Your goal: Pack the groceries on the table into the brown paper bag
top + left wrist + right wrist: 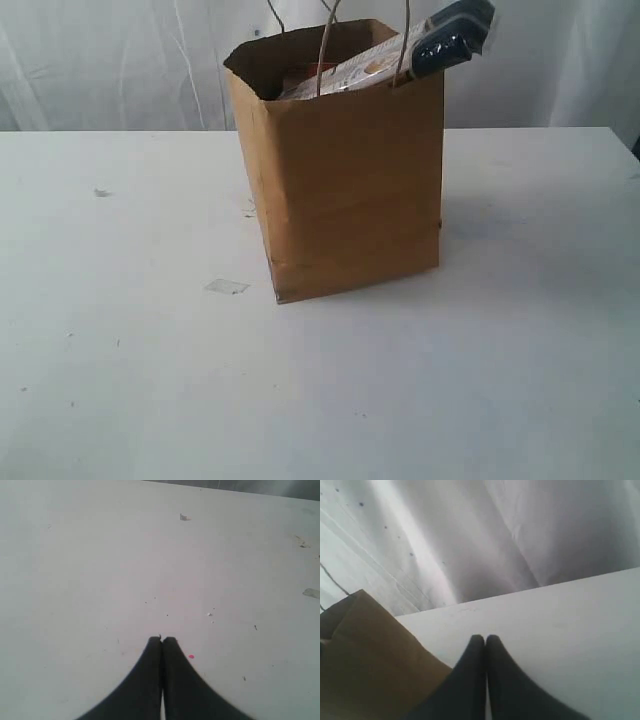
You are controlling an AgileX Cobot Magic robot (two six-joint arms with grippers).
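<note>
Left pincer (161, 639), seen from its own wrist: two black fingers pressed together along their whole length, nothing between them. It hangs over the large flat white table (100, 555). A tiny pink speck (191, 656) lies just beside the tips, a few dark and pale crumbs are scattered a little ahead of them, and a small pale scrap (184, 517) sits well ahead, near the far edge.

Right pincer (485, 637), seen from its wrist, has its black fingers pressed together too and grips nothing. The tall brown kraft paper bag (370, 655) stands close at one side of this pincer, its plain wall running right up to the finger; whether finger and paper touch I cannot tell. Bare table stretches ahead of the tips to its far edge, and beyond that hangs a creased white curtain (470, 530).

From the exterior view, the paper bag stands upright near the middle of the table, its thin string handles (325, 45) rising from the ragged rim. The long spaghetti packet (400, 50) is inside it, tilted, its dark end poking out over the rim at the right corner. A red-orange bit of packaging (320, 69) shows under it, too hidden to name. A small clear scrap (227, 287) lies on the table near the bag's front left corner.
</note>
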